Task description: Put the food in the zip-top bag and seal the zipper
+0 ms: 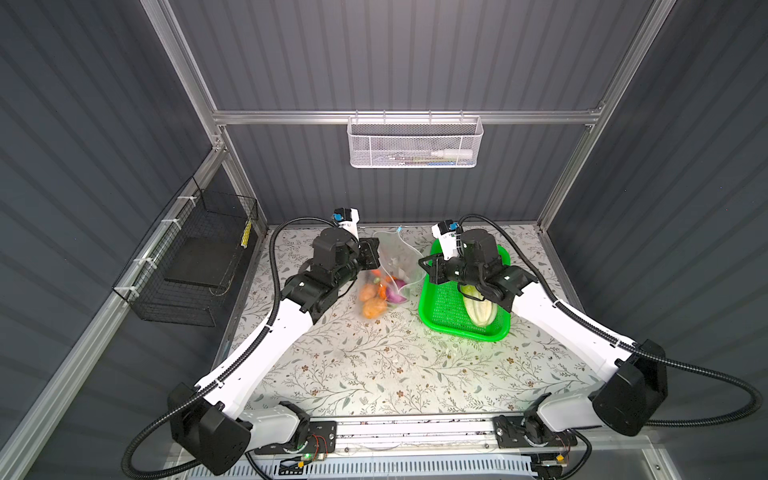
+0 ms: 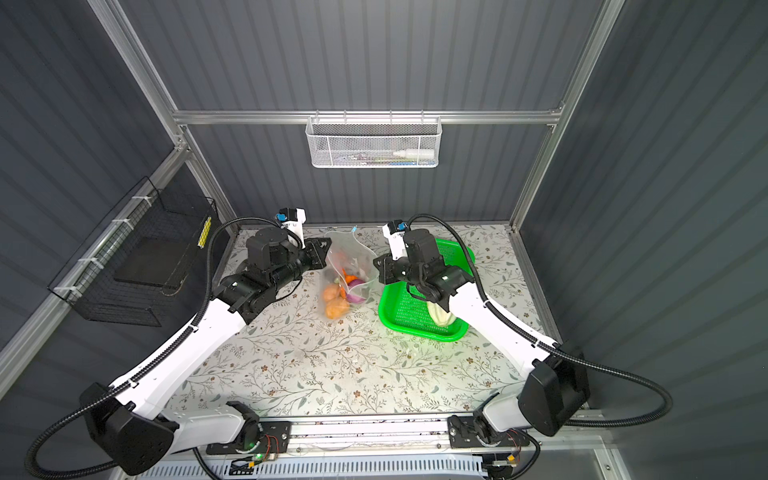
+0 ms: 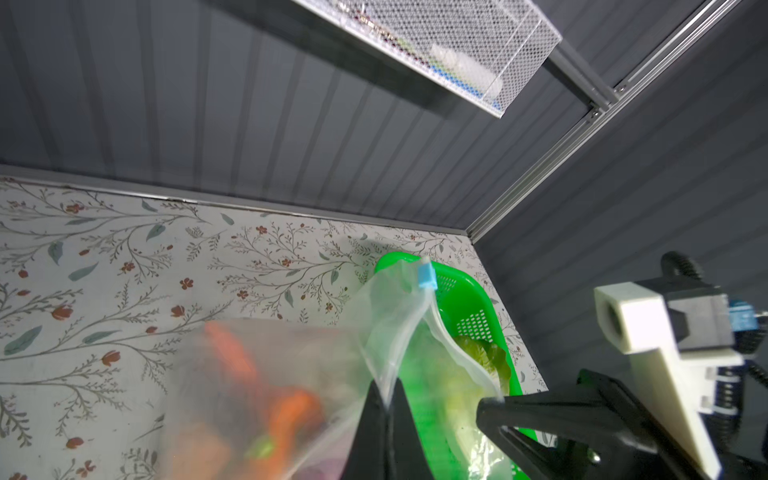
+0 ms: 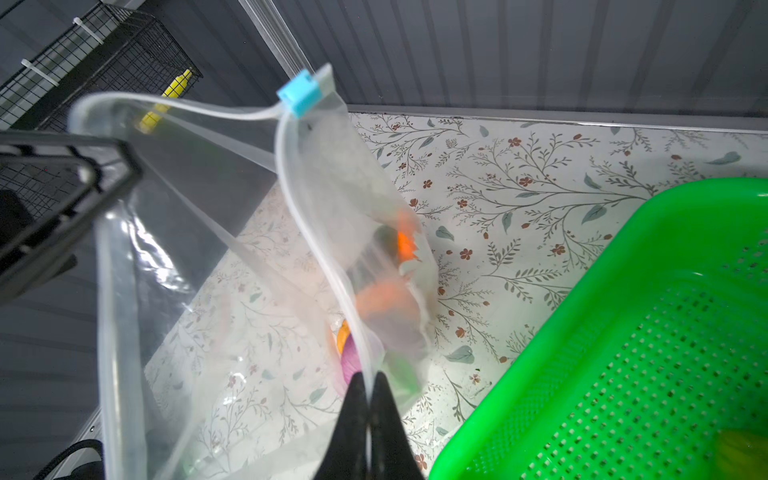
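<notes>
A tabletop (image 1: 374,365) covered in a pale floral print sits inside a booth of grey ribbed walls (image 1: 374,62) on an aluminium frame. A white mesh basket (image 1: 415,143) hangs on the back wall. A black wire basket (image 1: 195,257) hangs on the side wall beyond the left hand. Its yellow tag (image 1: 247,232) is too small to read, as are the items in the mesh basket.

The zip-top bag (image 1: 397,257) hangs between the two hands with its mouth spread. The left hand (image 3: 387,395) is pinched together on one rim. The right hand (image 4: 368,384) is clamped on the zipper (image 4: 322,262), with the blue slider tab (image 4: 300,92) at the far end.

The food (image 1: 376,297) inside shows only as orange and purple blurs in the wrist views. Under the right arm, the green basket (image 1: 444,303) holds the napa cabbage (image 1: 480,309), which is half hidden.
</notes>
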`<act>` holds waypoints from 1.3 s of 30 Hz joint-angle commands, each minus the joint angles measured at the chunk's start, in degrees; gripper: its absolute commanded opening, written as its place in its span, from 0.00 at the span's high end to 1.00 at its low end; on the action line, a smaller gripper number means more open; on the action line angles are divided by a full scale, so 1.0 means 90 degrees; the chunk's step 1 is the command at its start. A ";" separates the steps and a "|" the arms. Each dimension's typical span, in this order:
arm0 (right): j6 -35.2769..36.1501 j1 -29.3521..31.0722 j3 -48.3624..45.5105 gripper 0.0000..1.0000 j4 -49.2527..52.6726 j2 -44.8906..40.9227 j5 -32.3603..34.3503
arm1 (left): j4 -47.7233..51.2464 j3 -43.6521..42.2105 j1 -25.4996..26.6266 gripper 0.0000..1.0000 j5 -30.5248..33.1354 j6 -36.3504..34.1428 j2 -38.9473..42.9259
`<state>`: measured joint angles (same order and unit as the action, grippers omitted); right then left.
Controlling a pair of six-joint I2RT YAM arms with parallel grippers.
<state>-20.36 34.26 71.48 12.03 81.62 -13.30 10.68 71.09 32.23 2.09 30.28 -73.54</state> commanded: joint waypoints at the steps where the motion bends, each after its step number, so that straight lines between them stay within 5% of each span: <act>1: 0.0029 -0.0004 0.0088 0.86 0.0009 -0.0114 0.0031 | -0.0283 -0.0048 -0.0001 1.00 -0.0233 0.0119 -0.0092; 3: 0.0008 0.0002 0.0112 0.75 0.0029 -0.0095 0.0027 | -0.0313 -0.0047 0.0008 1.00 -0.0328 0.0158 -0.0171; 7: -0.0035 -0.0040 0.0081 0.37 0.0063 -0.0234 0.0271 | -0.0404 -0.0047 0.0013 1.00 -0.0463 0.0200 -0.0247; 9: -0.0052 -0.0122 0.0033 0.02 0.0088 -0.0373 0.0506 | -0.0442 -0.0045 0.0013 1.00 -0.0493 0.0200 -0.0257; 13: -0.0329 -0.0357 0.0046 0.01 0.0679 -0.0655 0.1537 | -0.0545 -0.0049 0.0014 1.00 -0.0539 0.0195 -0.0286; 20: 0.0766 -0.1092 0.0077 0.01 0.1986 -0.1169 0.2063 | -0.0554 -0.0103 0.0013 1.00 -0.0569 0.0183 -0.0286; 26: 0.0421 -0.2028 -0.0029 0.01 0.3482 -0.0780 0.2018 | -0.0639 -0.0203 0.0013 1.00 -0.0574 0.0245 -0.0296; 39: -0.0159 -0.2575 -0.0903 0.01 0.3057 -0.0041 0.1514 | -0.0575 -0.0271 0.0013 1.00 -0.0508 0.0132 -0.0307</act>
<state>-20.53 11.07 62.78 40.01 80.03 1.21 6.31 68.97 32.23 -2.59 31.92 -76.16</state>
